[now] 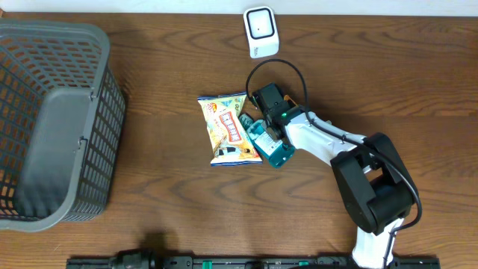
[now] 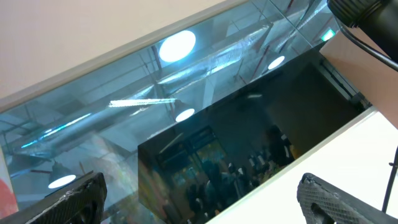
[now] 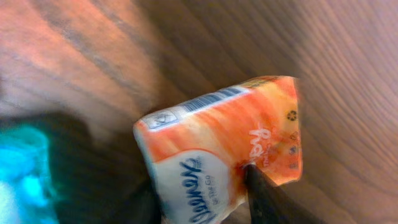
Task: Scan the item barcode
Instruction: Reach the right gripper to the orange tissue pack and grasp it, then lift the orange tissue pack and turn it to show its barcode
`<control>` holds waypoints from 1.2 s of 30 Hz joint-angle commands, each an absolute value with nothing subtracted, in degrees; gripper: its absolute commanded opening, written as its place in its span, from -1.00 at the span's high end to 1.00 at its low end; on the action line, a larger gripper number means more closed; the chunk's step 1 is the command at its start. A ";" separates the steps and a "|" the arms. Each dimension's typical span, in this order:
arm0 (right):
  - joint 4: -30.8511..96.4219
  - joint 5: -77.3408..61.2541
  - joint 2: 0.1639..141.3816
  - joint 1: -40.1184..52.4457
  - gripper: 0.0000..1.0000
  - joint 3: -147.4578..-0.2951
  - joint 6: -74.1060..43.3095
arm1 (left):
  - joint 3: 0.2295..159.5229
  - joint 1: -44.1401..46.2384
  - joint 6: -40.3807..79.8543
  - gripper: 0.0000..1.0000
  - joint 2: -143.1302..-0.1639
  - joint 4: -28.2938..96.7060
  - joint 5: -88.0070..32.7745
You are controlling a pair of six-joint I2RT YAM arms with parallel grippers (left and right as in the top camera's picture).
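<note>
One gripper works: your right gripper (image 3: 205,202) clamps the tissue packet (image 1: 228,128), mid-frame overhead; the left gripper (image 2: 205,202) stands apart, empty. Grasping step: next, lift and turn its barcode (image 3: 208,101) toward the scanner (image 1: 261,31), top centre.

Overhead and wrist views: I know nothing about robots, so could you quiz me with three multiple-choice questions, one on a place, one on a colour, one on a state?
1. Where on the table does the basket stand?
A left end; B right end; C middle.
2. What colour is the scanner, mostly?
A red; B white; C green.
3. How is the left gripper?
A shut tight; B gripping something; C open, holding nothing.

Answers:
1. A: the overhead view shows it against the left edge.
2. B: its casing is white around a dark window.
3. C: the left wrist view shows its fingers far apart with nothing between them.
</note>
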State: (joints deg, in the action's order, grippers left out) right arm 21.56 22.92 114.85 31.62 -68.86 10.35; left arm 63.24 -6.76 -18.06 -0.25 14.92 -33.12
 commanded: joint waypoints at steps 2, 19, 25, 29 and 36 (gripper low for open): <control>24.36 14.68 117.10 31.51 0.91 -67.88 4.21 | 63.16 -6.94 -18.81 -0.96 -0.19 14.48 -33.85; 51.44 -72.62 77.69 16.01 0.97 -70.06 57.06 | 63.16 -6.94 -21.12 -0.96 -0.19 14.24 -33.87; 58.57 -89.49 77.62 15.55 0.97 -69.63 73.52 | 63.16 -6.94 -21.15 -0.95 -0.19 14.24 -33.85; 59.44 -89.49 77.36 16.62 0.97 -69.63 75.70 | 63.16 -6.96 -21.17 -0.96 -0.19 13.65 -33.82; 67.42 -89.47 77.36 16.60 0.97 -69.63 75.42 | 57.78 -6.94 -26.20 -0.96 -0.19 10.07 -33.82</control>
